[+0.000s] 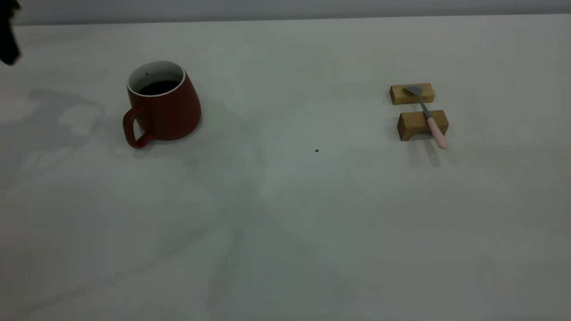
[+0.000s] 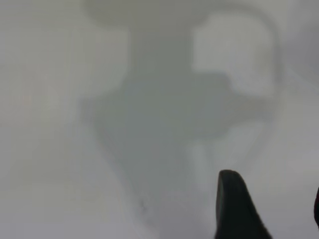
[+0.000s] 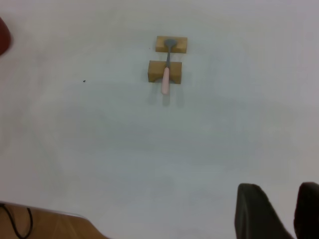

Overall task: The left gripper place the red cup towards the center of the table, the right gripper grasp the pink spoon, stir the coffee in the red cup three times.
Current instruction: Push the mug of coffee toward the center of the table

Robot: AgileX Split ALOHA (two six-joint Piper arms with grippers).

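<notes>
— Where is the cup [image 1: 163, 101]?
— On the table [image 1: 285, 214], left side, partly filled with coffee [image 1: 158, 87]. The spoon [image 1: 428, 115] lies across two blocks [image 1: 418, 111].
— Your grippers?
— Both hold nothing. The right gripper [image 3: 283, 211] is a bit open (the left gripper [image 2: 271, 209], I can't tell).

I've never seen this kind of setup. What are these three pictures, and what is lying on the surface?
Two robot arms work at one white table. The wide picture is shot from outside. In it the left tool is a dark shape at the far left edge, holding nothing. The other two pictures come from cameras on each arm's wrist. The left one shows only bare table, a shadow and a dark fingertip. The right one looks down past the right tool, open and empty. On the table stand a red cup with coffee, and a pink spoon resting across two wooden blocks.
</notes>
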